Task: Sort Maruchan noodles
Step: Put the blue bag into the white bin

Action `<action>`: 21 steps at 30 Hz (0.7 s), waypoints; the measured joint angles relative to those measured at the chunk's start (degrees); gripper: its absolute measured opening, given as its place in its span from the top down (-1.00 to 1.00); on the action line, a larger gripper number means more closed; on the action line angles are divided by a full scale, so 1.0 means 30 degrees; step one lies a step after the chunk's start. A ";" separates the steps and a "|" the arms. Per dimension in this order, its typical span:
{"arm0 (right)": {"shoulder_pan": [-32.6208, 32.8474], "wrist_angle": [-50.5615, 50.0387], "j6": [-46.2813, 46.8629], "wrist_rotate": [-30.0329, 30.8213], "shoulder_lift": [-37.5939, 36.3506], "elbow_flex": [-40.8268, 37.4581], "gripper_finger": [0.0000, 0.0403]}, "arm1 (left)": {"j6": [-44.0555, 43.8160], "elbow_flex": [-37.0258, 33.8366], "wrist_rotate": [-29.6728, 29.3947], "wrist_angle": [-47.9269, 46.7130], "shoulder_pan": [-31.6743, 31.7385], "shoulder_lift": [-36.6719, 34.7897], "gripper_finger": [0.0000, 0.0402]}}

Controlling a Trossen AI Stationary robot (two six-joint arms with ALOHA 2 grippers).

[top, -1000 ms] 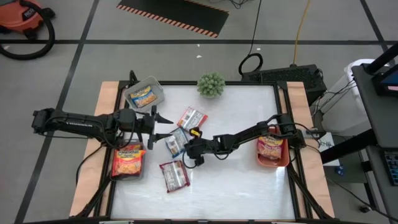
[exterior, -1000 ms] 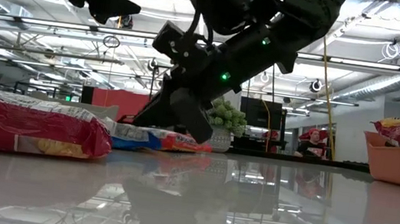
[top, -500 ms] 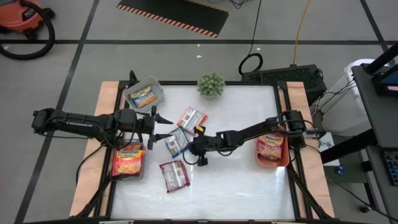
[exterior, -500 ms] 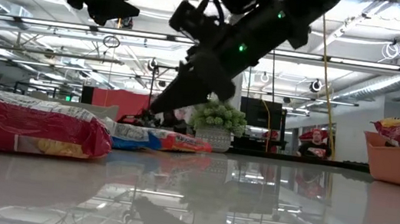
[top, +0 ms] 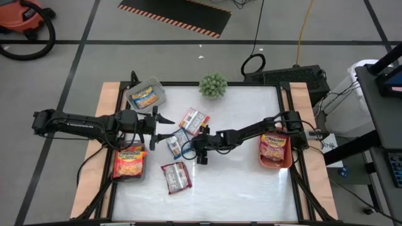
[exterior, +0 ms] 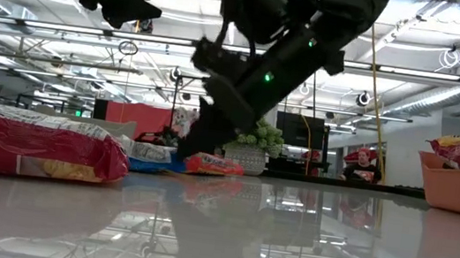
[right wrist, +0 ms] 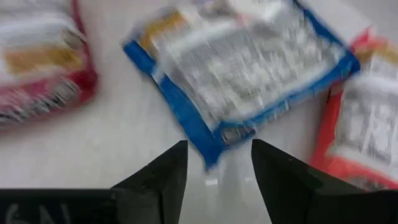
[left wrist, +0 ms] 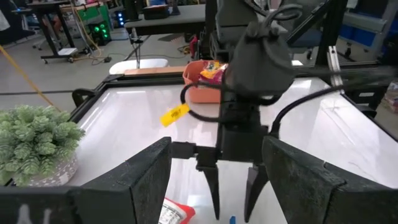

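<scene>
Red packet (top: 176,176) flat near table's (top: 251,182) front edge. Right gripper (top: 188,149) low at mid-table, fingers parted, nothing held, tips just short of blue packet (top: 177,144) lying flat. Left gripper (top: 164,126) raised just beyond, fingers spread, empty. Another red packet (top: 193,118) farther back. More packets inside grey bin (top: 145,96), orange bin (top: 275,152).

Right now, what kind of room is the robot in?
Probably a workshop or robot lab: bare grey floor with black tape lines, a shop vacuum nearby, and ceiling pipes over cluttered desks.
</scene>
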 joint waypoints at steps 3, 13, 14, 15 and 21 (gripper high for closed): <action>-0.0258 0.0296 0.0199 -0.0442 0.0394 -0.0015 0.15 | 0.0019 0.0000 -0.0018 -0.0007 0.0000 0.0000 -0.26; -0.0791 0.2055 -0.0055 -0.1899 0.1803 0.0029 0.25 | -0.0015 0.0000 -0.0031 0.0051 0.0022 0.0000 -0.26; -0.0817 0.2026 -0.0346 -0.1958 0.1810 0.0041 0.29 | -0.0015 0.0000 -0.0025 0.0041 0.0022 0.0000 -0.26; -0.0819 0.2043 -0.0660 -0.1966 0.1812 0.0044 0.35 | -0.0015 0.0000 -0.0025 0.0032 0.0015 0.0000 -0.26; -0.0804 0.2903 -0.2761 -0.1915 0.1439 -0.0029 0.85 | 0.0036 0.0000 -0.0032 -0.0037 0.0021 0.0000 -0.26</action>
